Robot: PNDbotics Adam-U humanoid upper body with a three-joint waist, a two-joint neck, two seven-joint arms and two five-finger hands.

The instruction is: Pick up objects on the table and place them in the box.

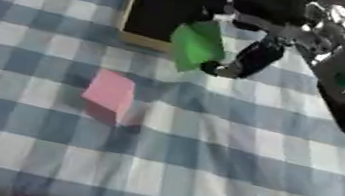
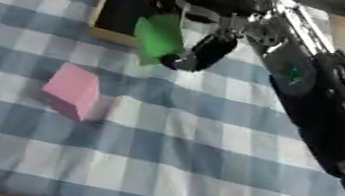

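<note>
The robot's right hand (image 1: 252,43) reaches in from the upper right of the frame, its fingers curled around a green block (image 1: 196,45) that it holds lifted off the blue-and-white checked surface (image 1: 225,170). The block hangs tilted, its upper corner overlapping the near right rim of the wooden box (image 1: 131,9), which sits in the upper centre with a dark interior. Most of the block lies outside the box, toward the lower right of its opening, so the box interior lies up and to the left of the block. A pink block (image 1: 110,95) rests on the surface at centre left, well apart from the hand and below the box. The left hand does not show.
</note>
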